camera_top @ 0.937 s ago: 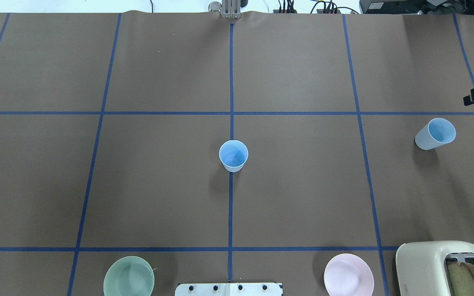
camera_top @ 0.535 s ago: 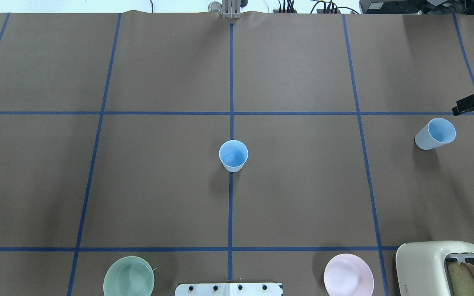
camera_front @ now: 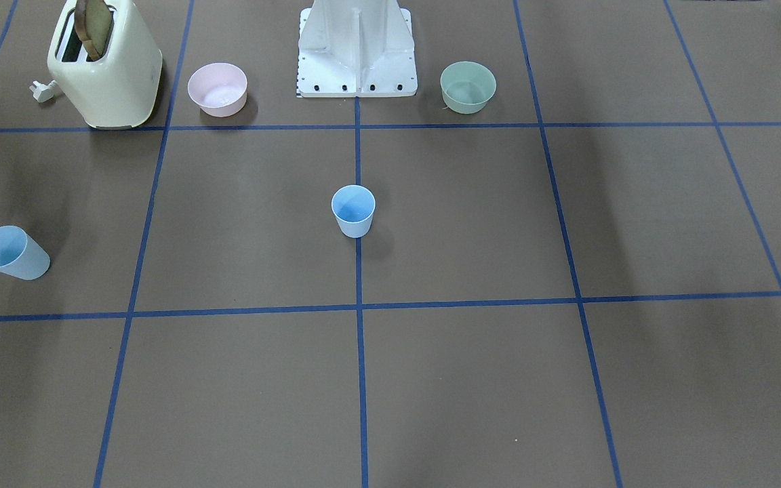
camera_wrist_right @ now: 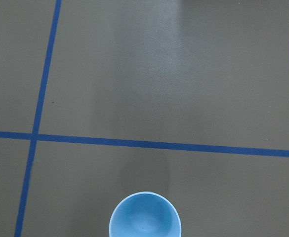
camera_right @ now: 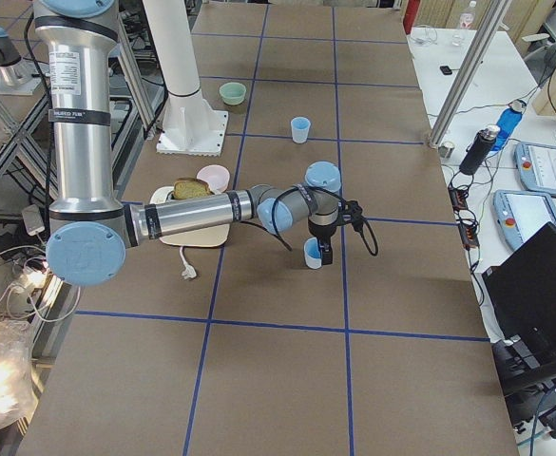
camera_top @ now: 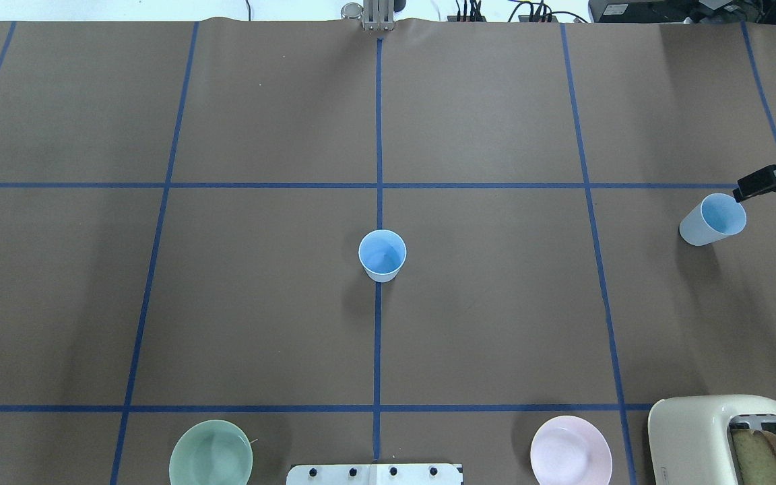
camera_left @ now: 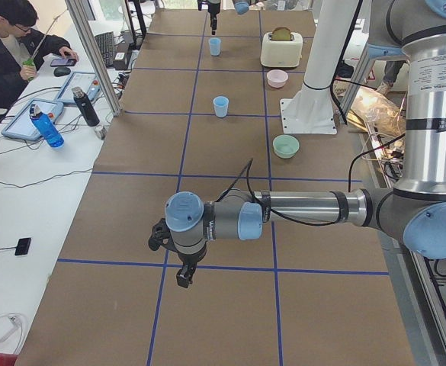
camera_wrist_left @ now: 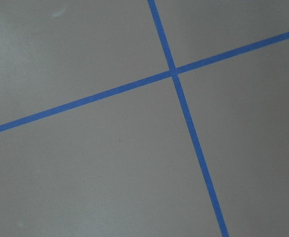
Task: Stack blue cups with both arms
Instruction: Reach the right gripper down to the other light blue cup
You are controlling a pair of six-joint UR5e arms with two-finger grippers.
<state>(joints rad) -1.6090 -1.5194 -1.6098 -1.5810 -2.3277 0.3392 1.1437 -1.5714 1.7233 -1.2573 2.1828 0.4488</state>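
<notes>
bright, even overhead light on the desk (camera_top: 496,323). soft shadows sit beside the middle blue cup (camera_top: 382,254); broad faint bands of shade cross the desk. a pale sheen shows in the right wrist view. the left wrist view is slightly soft.

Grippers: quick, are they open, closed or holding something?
Left gripper: cannot be told.
Right gripper: at the rim of a blue cup, mostly out of frame; cannot be told.

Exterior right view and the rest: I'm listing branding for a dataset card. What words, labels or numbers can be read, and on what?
None can be read.
Right arm label: dark print on white, too blurred to read.
Left arm label: too small to read.
Toaster: no lettering legible.
</notes>
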